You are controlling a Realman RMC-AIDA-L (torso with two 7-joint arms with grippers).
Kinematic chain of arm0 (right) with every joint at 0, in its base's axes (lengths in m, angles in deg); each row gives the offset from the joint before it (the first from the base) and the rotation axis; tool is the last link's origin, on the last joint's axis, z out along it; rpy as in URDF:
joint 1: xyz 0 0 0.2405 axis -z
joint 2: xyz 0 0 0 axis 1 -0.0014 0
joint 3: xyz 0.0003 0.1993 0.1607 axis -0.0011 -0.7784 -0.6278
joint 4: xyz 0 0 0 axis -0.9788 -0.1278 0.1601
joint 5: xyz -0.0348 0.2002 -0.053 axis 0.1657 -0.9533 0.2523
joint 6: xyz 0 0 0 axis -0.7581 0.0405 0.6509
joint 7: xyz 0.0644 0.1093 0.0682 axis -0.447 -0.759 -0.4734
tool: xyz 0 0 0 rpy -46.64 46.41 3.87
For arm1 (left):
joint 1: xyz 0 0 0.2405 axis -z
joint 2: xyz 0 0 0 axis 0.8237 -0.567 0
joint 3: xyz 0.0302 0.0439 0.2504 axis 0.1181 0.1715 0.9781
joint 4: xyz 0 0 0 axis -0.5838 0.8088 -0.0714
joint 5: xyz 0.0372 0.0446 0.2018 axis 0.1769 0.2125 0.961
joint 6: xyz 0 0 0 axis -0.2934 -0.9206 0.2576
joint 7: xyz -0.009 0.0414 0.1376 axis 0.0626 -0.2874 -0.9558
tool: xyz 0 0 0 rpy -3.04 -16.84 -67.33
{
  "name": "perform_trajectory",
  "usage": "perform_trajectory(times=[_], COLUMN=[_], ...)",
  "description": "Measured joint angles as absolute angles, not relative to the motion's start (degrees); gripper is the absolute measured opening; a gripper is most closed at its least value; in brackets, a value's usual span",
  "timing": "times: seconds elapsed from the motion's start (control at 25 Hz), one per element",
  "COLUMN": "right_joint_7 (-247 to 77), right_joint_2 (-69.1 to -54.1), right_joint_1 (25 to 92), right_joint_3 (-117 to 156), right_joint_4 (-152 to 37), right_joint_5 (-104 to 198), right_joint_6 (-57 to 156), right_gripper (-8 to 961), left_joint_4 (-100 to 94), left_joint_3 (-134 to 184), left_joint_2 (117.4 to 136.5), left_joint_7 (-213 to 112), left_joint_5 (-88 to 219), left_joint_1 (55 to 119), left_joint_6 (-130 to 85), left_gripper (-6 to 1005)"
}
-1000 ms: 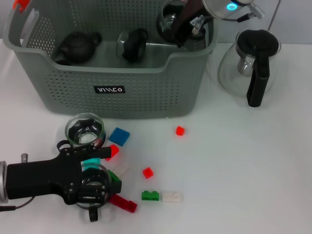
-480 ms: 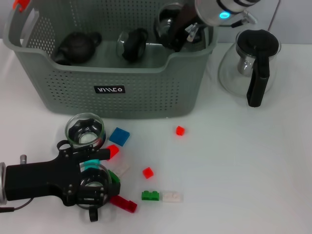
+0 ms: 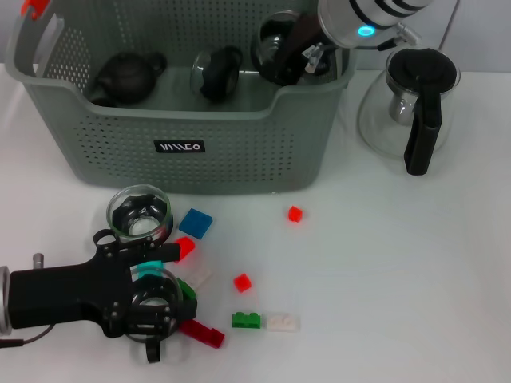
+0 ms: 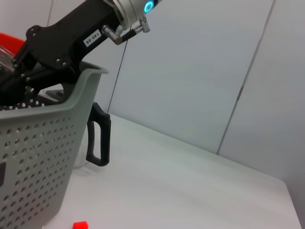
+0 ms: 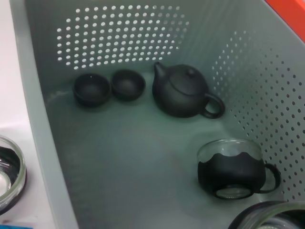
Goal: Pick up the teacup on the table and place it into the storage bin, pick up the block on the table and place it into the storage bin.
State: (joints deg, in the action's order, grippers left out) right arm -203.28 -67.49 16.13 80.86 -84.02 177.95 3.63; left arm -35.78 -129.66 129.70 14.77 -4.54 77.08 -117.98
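The grey-green storage bin (image 3: 215, 144) stands at the back of the white table. My right gripper (image 3: 297, 49) hangs inside the bin's far right corner, shut on a glass teacup (image 3: 274, 36), whose rim shows in the right wrist view (image 5: 267, 215). At the front left, my left gripper (image 3: 153, 307) lies low on the table, open around a second glass teacup (image 3: 157, 281). A third glass teacup (image 3: 140, 214) stands just behind it. Loose blocks lie nearby: blue (image 3: 196, 223), small red (image 3: 295, 214), another red (image 3: 242, 282), green (image 3: 246, 320) and a long red one (image 3: 201, 331).
The bin holds a black teapot (image 5: 183, 90), two small dark cups (image 5: 90, 89) and a dark-sleeved glass cup (image 5: 233, 169). A glass carafe with a black handle (image 3: 411, 104) stands right of the bin. More small blocks crowd the left gripper.
My right arm has shifted slightly left and down over the bin's right corner with the teacup. The left gripper stayed still.
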Motion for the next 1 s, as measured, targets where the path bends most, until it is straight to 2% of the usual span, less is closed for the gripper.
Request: perform_trajectory(times=[1.0], right_joint_7=[-203.54], right_joint_2=[-68.65], right_joint_1=[17.32], right_joint_3=[82.77], right_joint_4=[-83.12], right_joint_5=[177.94], right_joint_6=[8.16], right_gripper=[93], left_joint_4=[-35.69], left_joint_3=[-129.76], left_joint_2=[129.91], left_joint_7=[14.62], left_joint_5=[-4.69], left_joint_1=[77.17], left_joint_6=[-117.81], left_gripper=[869])
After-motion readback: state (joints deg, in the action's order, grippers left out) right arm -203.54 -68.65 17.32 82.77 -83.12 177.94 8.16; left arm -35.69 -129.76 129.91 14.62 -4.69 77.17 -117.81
